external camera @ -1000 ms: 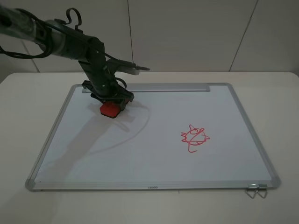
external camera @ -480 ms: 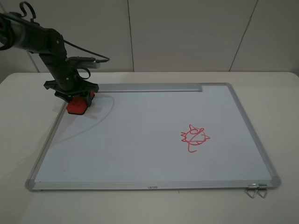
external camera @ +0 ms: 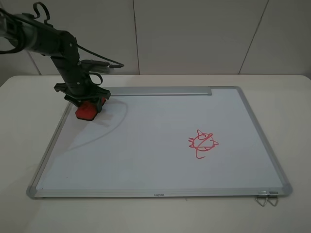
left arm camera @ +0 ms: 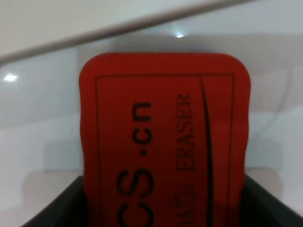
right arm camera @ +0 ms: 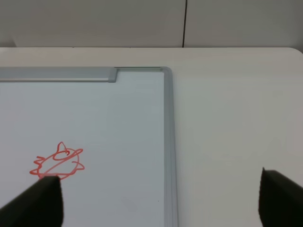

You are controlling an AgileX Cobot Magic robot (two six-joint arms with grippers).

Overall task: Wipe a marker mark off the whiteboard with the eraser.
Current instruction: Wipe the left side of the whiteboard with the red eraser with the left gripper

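The eraser (left arm camera: 163, 137) runs off the left wrist picture's edge, its black lettering cut short; the left fingers (left arm camera: 61, 208) show only as dark corners. The right fingers (right arm camera: 38, 203) are blurred, one covering part of the round red scribble (right arm camera: 59, 161). The whiteboard (external camera: 209, 193) frame's label is too small to read.

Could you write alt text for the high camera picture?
The fingers of a black robot arm hold a red eraser on the far left corner of a whiteboard lying flat on a table. A round red scribble sits toward its right.
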